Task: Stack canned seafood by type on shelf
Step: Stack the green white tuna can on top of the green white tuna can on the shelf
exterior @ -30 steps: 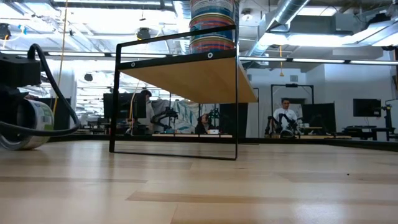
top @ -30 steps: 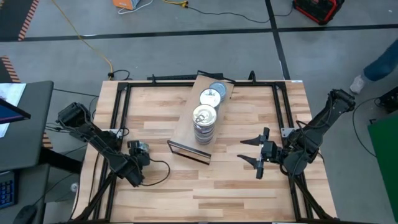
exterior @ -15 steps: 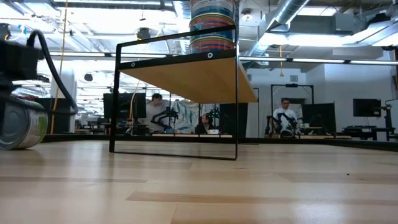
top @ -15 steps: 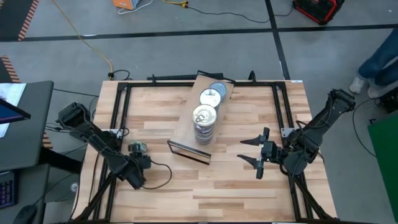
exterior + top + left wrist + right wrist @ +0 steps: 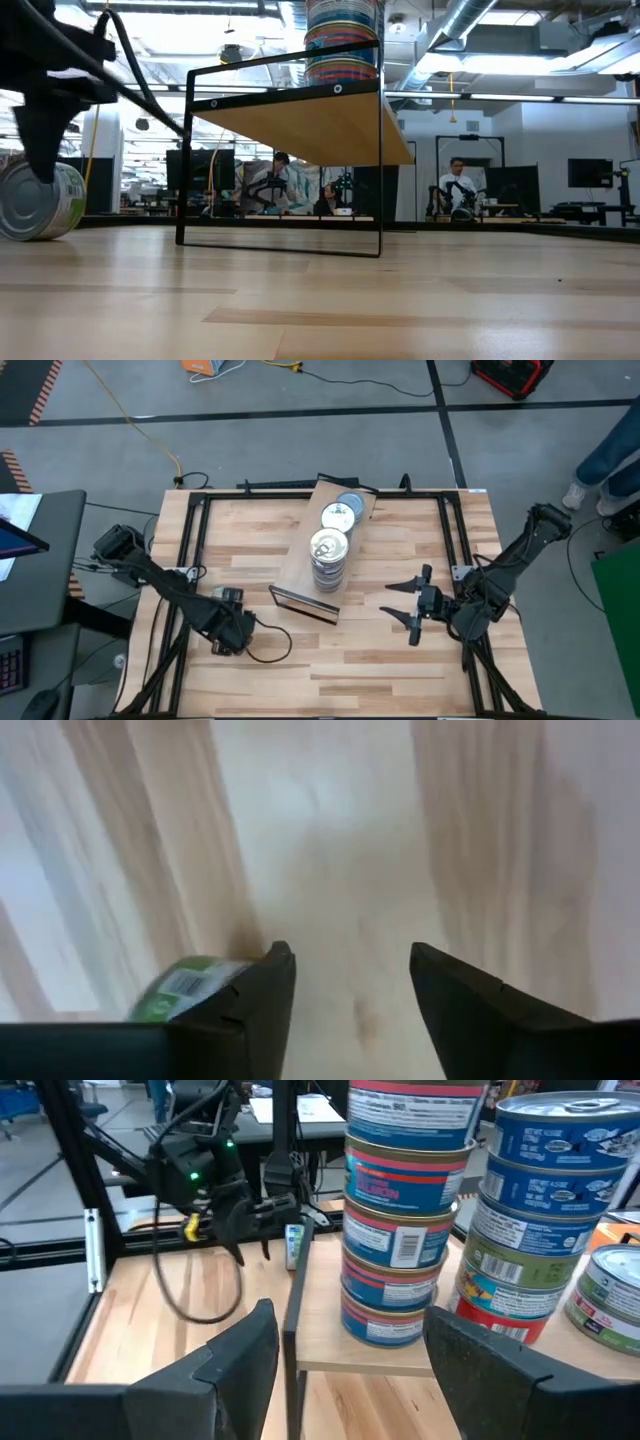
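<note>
The shelf (image 5: 305, 565) is a light-wood plank on a thin black frame, lying slantwise at the table's middle. It carries stacks of flat tins: a tall stack (image 5: 328, 555) with a gold lid on top, and two silver-topped ones (image 5: 341, 515) behind it. The right wrist view shows a red-labelled stack (image 5: 405, 1210) and a blue and green one (image 5: 540, 1210). One green-labelled tin (image 5: 40, 200) lies on its side on the tabletop at the left. My left gripper (image 5: 350, 955) hovers open over the wood right next to that tin (image 5: 185, 985). My right gripper (image 5: 388, 600) waits open, right of the shelf.
A black metal frame (image 5: 195, 510) runs round the slatted tabletop. A black cable (image 5: 270, 650) loops from my left arm over the near-left wood. Bare wood lies between the shelf's near end and the near edge. People and desks show in the room beyond.
My left gripper has risen off the green-labelled tin and swung toward the table's right and near side. The tin stays on the tabletop on its side, about where it was. My right arm has kept still.
</note>
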`<state>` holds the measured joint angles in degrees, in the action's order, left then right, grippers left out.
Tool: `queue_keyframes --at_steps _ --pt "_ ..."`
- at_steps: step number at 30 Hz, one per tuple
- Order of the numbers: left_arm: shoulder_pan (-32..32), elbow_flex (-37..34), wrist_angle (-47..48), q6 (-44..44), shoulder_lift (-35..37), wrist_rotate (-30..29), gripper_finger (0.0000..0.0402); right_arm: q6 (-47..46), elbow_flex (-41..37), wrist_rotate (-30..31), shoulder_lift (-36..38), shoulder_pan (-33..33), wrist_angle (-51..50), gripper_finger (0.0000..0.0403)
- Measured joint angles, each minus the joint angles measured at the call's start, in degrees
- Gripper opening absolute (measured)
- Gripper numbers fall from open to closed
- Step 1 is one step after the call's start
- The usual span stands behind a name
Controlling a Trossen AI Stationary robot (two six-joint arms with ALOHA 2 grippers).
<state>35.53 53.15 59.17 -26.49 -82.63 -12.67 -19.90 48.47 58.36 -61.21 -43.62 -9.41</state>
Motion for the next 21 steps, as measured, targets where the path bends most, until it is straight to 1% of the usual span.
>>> queue_keyframes --at_steps 2,8,12,15,18,21 --pt "-0.9 0.0 0.2 2.6 0.0 -0.2 0.0208 0.0 0.0 0.0 0.0 0.4 0.0 0.0276" --pt "-1.5 0.0 0.6 4.7 0.0 -2.4 0.0255 0.3 0.0 0.0 0.0 0.7 0.1 0.0276" --pt "-2.1 1.7 5.0 4.7 0.0 -5.6 0.0280 0.0 0.0 0.0 0.0 0.7 0.1 0.0276" --pt "-3.5 2.5 8.2 4.0 0.0 -5.7 0.0291 0.0 0.0 0.0 0.0 0.7 0.4 0.0276" --pt "-6.4 2.0 9.6 4.4 0.0 -3.2 0.0292 0.2 0.0 0.0 0.0 0.7 0.7 0.0276" --pt "-9.1 1.3 9.5 7.4 0.0 -3.1 0.0293 0.3 0.0 0.0 0.0 0.7 0.9 0.0276"
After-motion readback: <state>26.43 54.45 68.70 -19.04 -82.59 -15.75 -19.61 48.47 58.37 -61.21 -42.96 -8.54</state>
